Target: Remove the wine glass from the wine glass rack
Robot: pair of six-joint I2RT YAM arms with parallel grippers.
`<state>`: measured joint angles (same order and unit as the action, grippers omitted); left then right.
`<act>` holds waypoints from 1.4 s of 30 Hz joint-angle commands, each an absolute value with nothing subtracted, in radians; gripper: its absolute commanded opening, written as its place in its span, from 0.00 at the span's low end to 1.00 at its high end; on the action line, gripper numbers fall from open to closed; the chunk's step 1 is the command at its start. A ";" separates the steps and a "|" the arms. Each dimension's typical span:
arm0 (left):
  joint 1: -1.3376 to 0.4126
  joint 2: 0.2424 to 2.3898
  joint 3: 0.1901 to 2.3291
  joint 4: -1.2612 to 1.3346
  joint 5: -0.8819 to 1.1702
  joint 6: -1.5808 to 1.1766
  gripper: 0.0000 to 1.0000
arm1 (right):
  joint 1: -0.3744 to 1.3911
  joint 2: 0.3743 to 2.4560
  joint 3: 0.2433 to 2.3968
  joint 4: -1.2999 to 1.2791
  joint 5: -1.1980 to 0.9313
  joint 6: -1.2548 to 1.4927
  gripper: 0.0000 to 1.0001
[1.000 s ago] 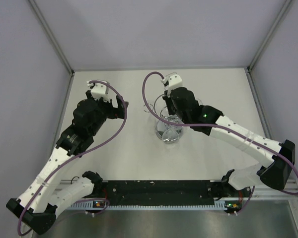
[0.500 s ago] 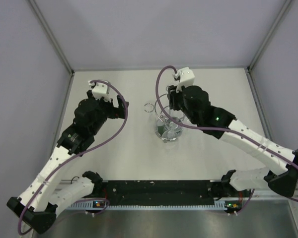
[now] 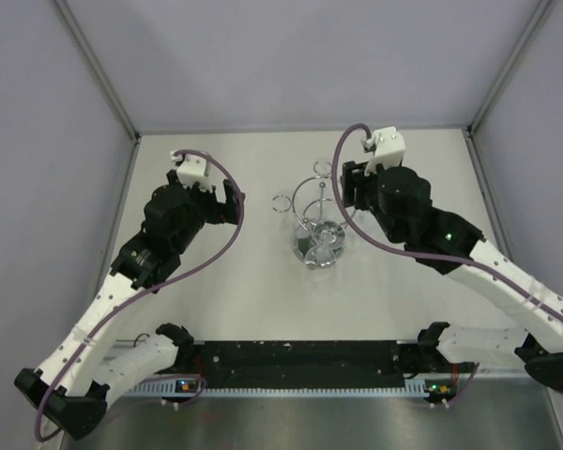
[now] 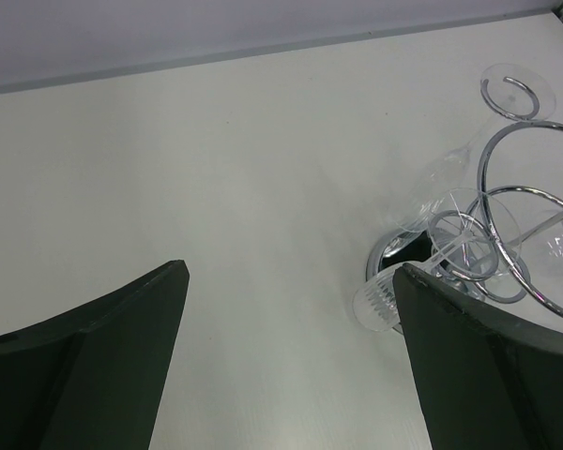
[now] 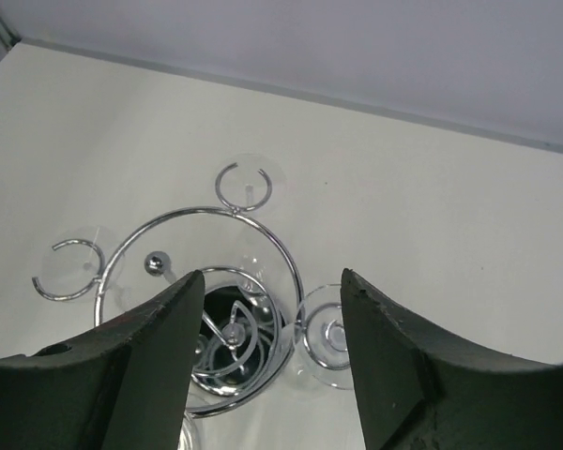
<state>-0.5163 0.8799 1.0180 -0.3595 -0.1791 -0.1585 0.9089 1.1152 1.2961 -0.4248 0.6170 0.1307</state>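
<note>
**Gripper and Rack Status**

Right gripper (image 5: 270, 277): the jaws are spread and nothing sits between the dark fingers (image 5: 122, 366). In the top view it hangs just beside the right of the wine glass rack (image 3: 317, 234). Its wrist view looks down through the finger gap onto the chrome wire. No contact with the rack is visible.

Left gripper (image 4: 289, 272): the jaws are spread wide and empty. It sits over the bare white table (image 4: 216, 141), to the left of the rack and well apart from it.

Rack: it stands upright near the middle of the table, between the two grippers and closer to the right one.
- The round mirrored base (image 3: 319, 251) rests on the table.
- The thin central post (image 5: 153, 264) rises from the base.
- The large hoop (image 5: 197, 212) circles the post.
- Small ring loops sit outside the hoop.

Wine glass (image 5: 328, 336): it hangs upside down on the rack with its round foot seated in a ring loop. In the right wrist view this foot lies just inside the right-hand finger. The height gap between finger and foot cannot be told.

Other glasses: clear feet also rest in two farther loops (image 5: 242, 186) (image 5: 70, 264). The left wrist view shows clear bowls hanging down near the base.

Background: pale walls (image 3: 310, 56) rise beyond the far edge of the table.
</note>
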 commanded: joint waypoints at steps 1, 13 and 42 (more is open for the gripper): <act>-0.518 0.884 1.022 -0.321 -0.160 -0.169 0.96 | 0.820 1.066 1.333 -0.534 0.602 0.173 0.60; -0.522 0.950 1.095 -0.420 -0.121 -0.210 0.97 | 0.247 1.077 1.272 -0.664 0.121 0.475 0.71; -0.522 0.908 1.025 -0.413 -0.072 -0.196 0.98 | 0.018 0.953 0.836 -0.149 -0.549 0.934 0.56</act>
